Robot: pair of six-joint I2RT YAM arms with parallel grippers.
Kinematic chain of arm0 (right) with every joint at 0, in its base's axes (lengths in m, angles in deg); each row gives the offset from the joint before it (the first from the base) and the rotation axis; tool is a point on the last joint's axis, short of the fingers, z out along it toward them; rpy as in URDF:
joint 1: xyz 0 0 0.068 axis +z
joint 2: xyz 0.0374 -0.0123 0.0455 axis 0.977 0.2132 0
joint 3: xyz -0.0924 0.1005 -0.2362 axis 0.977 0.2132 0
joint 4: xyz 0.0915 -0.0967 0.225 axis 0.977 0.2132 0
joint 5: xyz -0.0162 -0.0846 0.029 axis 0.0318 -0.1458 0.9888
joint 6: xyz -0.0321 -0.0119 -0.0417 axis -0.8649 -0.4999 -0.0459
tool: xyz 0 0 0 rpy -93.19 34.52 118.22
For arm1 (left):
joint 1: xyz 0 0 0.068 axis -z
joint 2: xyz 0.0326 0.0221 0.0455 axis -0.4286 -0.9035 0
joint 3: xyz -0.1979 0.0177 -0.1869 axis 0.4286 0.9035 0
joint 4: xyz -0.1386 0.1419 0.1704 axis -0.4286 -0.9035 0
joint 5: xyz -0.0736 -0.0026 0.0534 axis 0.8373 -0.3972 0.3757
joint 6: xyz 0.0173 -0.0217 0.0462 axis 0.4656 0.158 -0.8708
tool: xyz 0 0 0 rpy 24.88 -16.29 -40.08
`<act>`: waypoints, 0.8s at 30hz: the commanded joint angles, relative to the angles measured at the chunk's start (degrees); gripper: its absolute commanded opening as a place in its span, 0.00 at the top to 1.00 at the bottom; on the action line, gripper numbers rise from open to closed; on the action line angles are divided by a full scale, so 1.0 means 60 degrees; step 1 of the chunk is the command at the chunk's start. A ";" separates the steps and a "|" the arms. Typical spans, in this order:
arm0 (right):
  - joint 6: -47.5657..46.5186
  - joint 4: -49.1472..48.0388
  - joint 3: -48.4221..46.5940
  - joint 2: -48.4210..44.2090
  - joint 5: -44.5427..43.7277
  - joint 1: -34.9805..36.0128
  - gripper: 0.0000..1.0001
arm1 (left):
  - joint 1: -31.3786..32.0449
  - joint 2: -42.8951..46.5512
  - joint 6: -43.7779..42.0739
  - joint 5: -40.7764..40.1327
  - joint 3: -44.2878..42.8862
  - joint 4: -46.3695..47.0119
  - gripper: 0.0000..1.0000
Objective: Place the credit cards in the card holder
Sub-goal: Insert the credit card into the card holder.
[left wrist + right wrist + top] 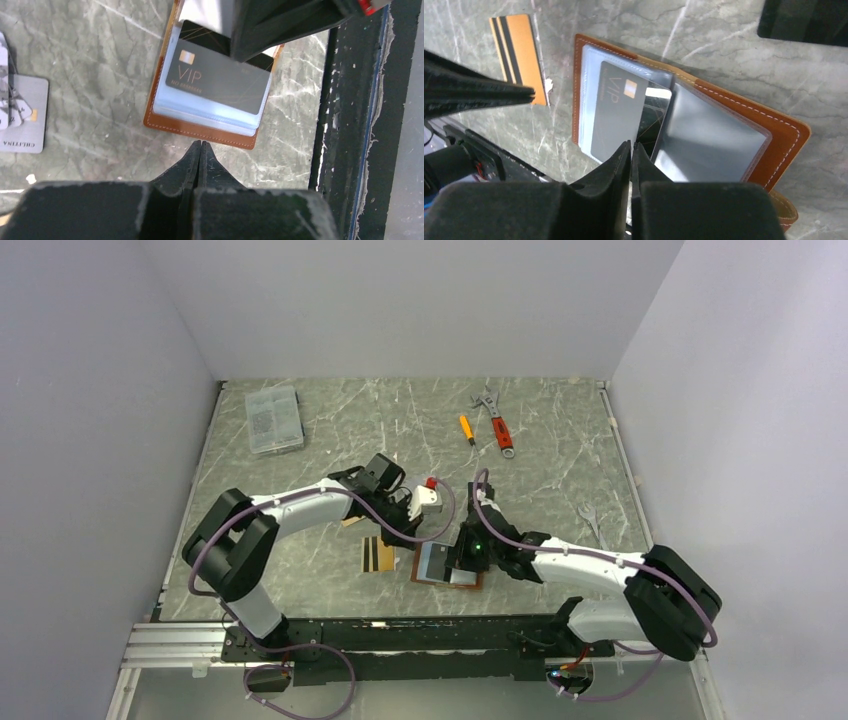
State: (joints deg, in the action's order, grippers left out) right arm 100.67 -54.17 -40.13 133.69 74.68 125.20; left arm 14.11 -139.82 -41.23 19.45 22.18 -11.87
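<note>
Finding one: the card holder lies open and flat on the table, near its front edge, with the clear sleeves facing up. It sits between my two arms.

Finding two: one dark card, printed VIP, lies on the left-hand sleeves. In my right wrist view the larger part looks dulled, as if under plastic, while the end toward the fold shows bare and darker. I judge it partly seated, not fully home. It also sits slightly askew to the holder's edge.

Finding three: my right gripper is directly over that card's lower edge, near the fold. Its jaws are together and I see nothing between them. I judge this to be a pushing pose, not a grasp.

Finding four: my left gripper hangs just beyond the holder's stitched edge, apart from it. Its jaws are closed and empty.

Finding five: at least two cards lie loose on the table, outside the holder. A gold card with black stripes sits just beside the holder's left edge, not touching it. A silver card lies farther off, partly hidden in my left wrist view.

Assessment: the task is at an early stage. One card is in progress and not yet fully in. The gold and silver cards are not yet picked up. I cannot tell from these views whether more cards lie hidden under my arms.
</note>
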 commanded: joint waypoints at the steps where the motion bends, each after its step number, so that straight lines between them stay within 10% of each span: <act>1: 0.0038 0.0151 -0.0398 0.0310 -0.0404 0.0021 0.96 | 0.0190 -0.0250 0.0078 0.0589 -0.0114 0.0462 1.00; 24: 0.0290 -0.0575 0.0433 0.0415 -0.0189 -0.0253 1.00 | 0.0626 -0.0822 0.0006 -0.0103 -0.0420 0.0486 1.00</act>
State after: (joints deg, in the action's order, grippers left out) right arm 101.92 -54.48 -38.60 135.24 72.23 124.21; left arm 17.63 -144.45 -40.83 18.84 21.74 -9.97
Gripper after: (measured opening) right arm 0.007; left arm 0.012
